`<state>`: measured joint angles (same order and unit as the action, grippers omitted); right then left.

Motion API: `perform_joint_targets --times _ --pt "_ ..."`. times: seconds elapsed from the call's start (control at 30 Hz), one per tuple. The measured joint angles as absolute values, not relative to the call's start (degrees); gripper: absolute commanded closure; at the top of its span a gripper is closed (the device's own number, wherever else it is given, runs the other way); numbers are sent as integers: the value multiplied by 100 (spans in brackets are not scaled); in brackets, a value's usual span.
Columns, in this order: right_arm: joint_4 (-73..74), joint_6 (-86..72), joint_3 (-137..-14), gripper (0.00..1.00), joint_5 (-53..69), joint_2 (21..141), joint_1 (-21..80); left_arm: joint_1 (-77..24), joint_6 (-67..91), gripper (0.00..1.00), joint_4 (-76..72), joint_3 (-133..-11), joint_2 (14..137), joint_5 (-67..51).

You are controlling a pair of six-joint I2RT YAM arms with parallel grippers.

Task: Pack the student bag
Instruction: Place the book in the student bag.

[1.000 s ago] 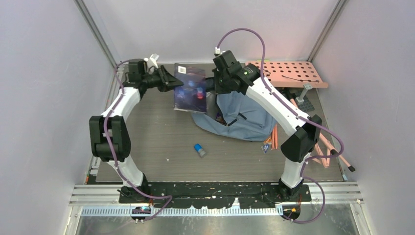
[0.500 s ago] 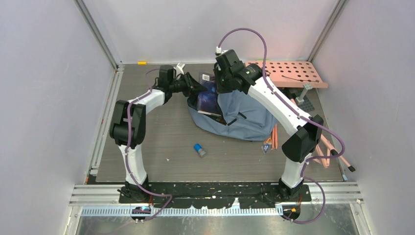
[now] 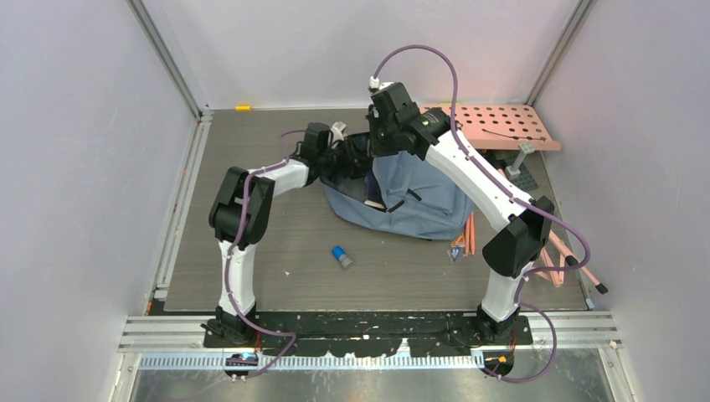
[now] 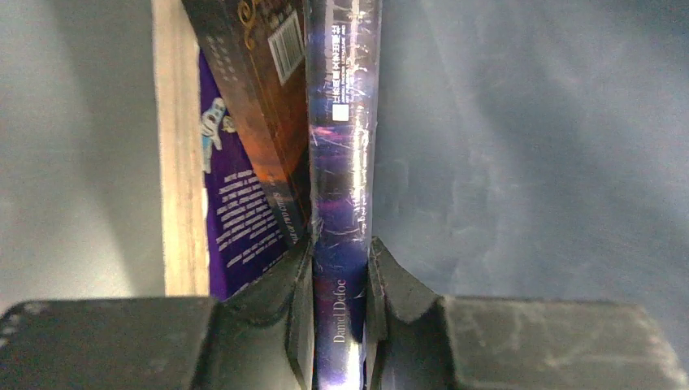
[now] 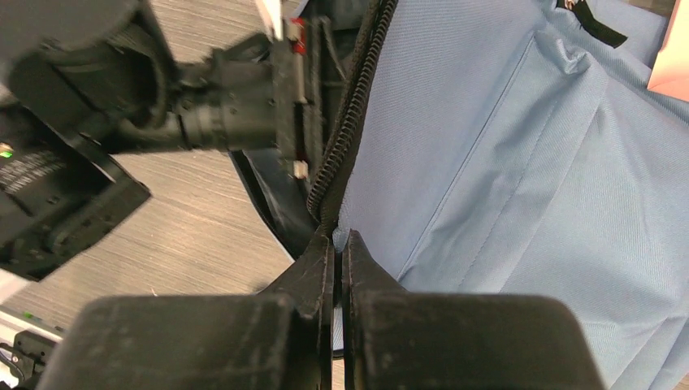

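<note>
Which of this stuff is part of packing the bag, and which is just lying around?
In the job: bag, its zip edge pinched by the right fingers; book, held by the left fingers; other books beside it.
Lying about: small blue cylinder; pencils; pegboard.

In the left wrist view, the spine of the blue book carries the author's name "Daniel Defoe" in white letters, running lengthwise at the lower centre of the frame; higher on the same spine sit rows of small white print, too fine to read; left of it, a brown book shows a white barcode label near the top centre, its digits illegible; white lines of print on a purple cover at centre left are too blurred to read; nothing is legible in the other two views.
</note>
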<state>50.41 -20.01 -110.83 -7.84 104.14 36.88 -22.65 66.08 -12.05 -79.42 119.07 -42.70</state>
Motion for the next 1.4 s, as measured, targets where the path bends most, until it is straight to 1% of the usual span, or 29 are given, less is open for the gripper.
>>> perform_joint_targets --times 0.27,0.33,0.5,0.6,0.73,0.8,0.87,0.9,0.97,1.1,1.23,1.3,1.37,1.4 --pt "4875 -1938 -11065 100 -666 10414 3614 -2770 6757 100 -1302 -8340 12285 -4233" --pt "4814 -1916 -11030 100 -631 10414 3597 -2834 6757 96 -1304 -8388 12348 -4213" --pt "4764 -1863 -10943 100 -602 10414 3548 -2904 6534 73 -1046 -8503 12381 -4200" --pt "4740 -1848 -10916 100 -602 10414 3540 -2915 6136 57 -489 -8772 12385 -4160" --pt "4713 -1824 -10875 99 -613 10407 3538 -2915 5505 44 327 -9035 12385 -4005" --pt "4707 -1806 -10847 100 -631 10396 3535 -2860 5323 38 526 -9041 12383 -3970" --pt "4707 -1789 -10812 99 -639 10383 3524 -2783 5188 29 593 -8978 12359 -3955" --pt "4707 -1780 -10809 99 -642 10383 3518 -2738 5148 27 582 -8903 12307 -3959" --pt "4709 -1752 -10805 99 -646 10383 3500 -2624 5050 26 550 -8735 12138 -3962" --pt "4707 -1680 -10785 99 -659 10374 3483 -2418 4845 25 521 -8595 11703 -3916" --pt "4709 -1636 -10759 97 -683 10368 3470 -2244 4397 24 615 -8499 11065 -3531" --pt "4709 -1634 -10739 94 -679 10355 3470 -2196 3953 23 816 -8401 10624 -3142" --pt "4703 -1634 -10722 87 -666 10348 3470 -2174 3516 22 1057 -8272 10134 -2694" --pt "4692 -1636 -10709 80 -652 10348 3470 -2171 3341 22 1164 -8213 9907 -2491"
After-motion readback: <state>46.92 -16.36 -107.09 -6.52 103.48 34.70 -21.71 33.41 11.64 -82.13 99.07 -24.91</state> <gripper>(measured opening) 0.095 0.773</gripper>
